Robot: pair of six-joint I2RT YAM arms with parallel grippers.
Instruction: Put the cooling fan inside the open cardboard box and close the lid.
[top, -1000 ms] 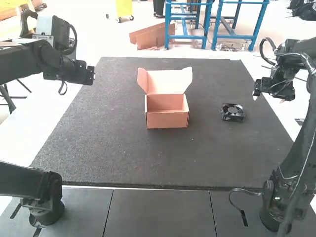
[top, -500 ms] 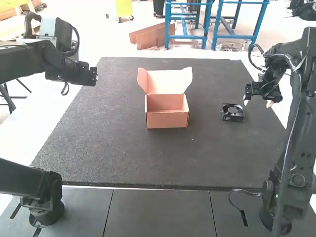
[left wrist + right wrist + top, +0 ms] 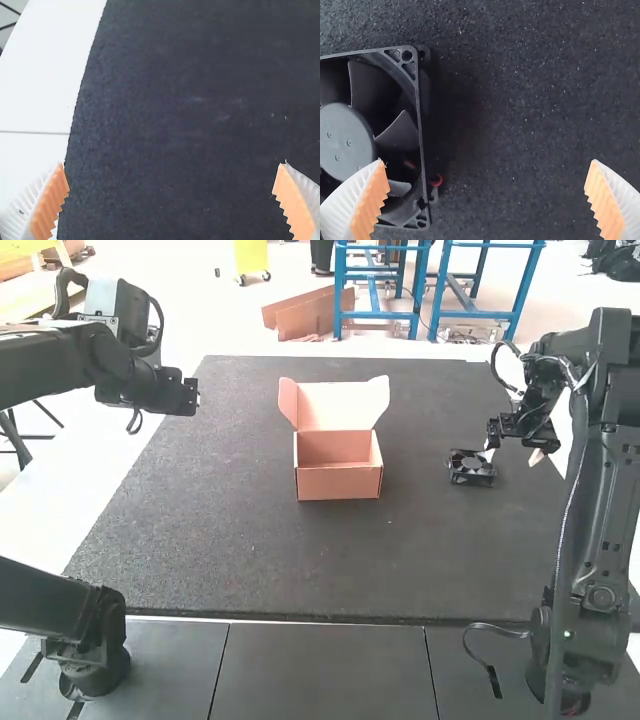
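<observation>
Hovering over the cooling fan's [image 3: 360,130] edge, my right gripper [image 3: 486,197] is spread wide, my left gripper [image 3: 170,200] equally wide above the mat [image 3: 200,100].

- big black mat [image 3: 250,530], kinda rough and speckly, covers most of the table [image 3: 50,500]
- table itself is white, pokes out along the mat's left and right sides
- thin seam [image 3: 30,132] runs across the white bit up to the mat's edge
- dark grey panels [image 3: 320,670] along the near edge, right in front of the mat

Black cooling fan [image 3: 370,130] flat on dark mat [image 3: 530,100], orange-padded fingers [image 3: 367,200] spread wide, one overlapping the fan
</observation>
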